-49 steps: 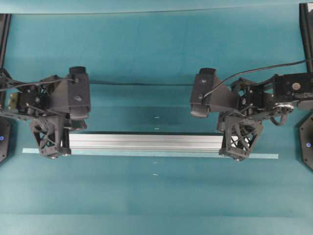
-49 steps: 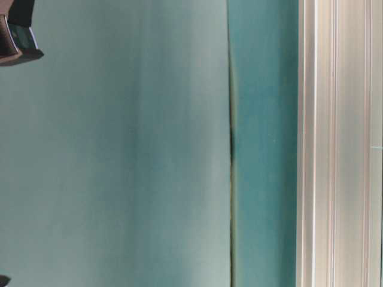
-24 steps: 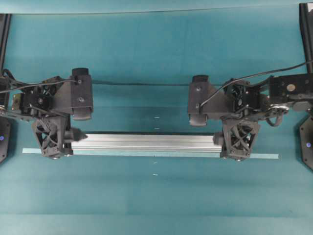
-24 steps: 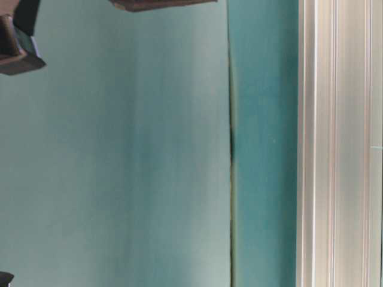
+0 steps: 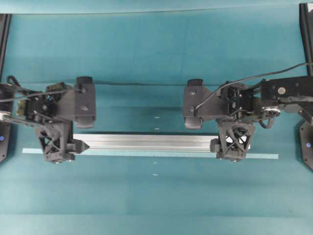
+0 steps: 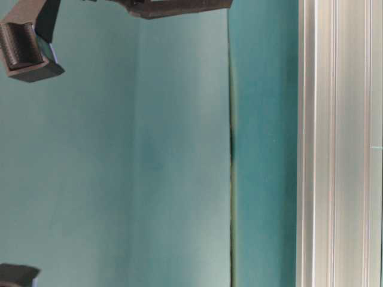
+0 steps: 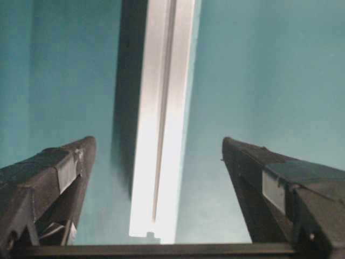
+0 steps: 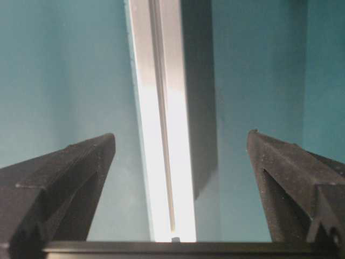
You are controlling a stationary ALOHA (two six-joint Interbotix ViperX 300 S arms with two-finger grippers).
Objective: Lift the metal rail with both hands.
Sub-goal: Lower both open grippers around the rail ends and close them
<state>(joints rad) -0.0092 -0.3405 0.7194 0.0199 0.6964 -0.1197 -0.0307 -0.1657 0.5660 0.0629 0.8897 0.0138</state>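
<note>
The metal rail (image 5: pixel 146 142), a long silver grooved bar, lies flat on the teal table, left to right. My left gripper (image 5: pixel 73 145) hangs over its left end and my right gripper (image 5: pixel 218 145) over its right end. In the left wrist view the rail (image 7: pixel 161 135) runs between the wide-apart fingers of the left gripper (image 7: pixel 157 141), touching neither. The right wrist view shows the same: the rail (image 8: pixel 161 135) lies between the spread fingers of the right gripper (image 8: pixel 181 135), clear of both. The rail (image 6: pixel 338 143) fills the right side of the table-level view.
A thin pale tape strip (image 5: pixel 264 156) lies on the table just in front of the rail and reaches past both its ends. Black gripper parts (image 6: pixel 24 51) show at the top left of the table-level view. A dark seam (image 6: pixel 231 149) runs through the teal surface.
Both grippers have opened above the rail's ends. The right gripper has shifted a little leftward. The rail has stayed where it was.
</note>
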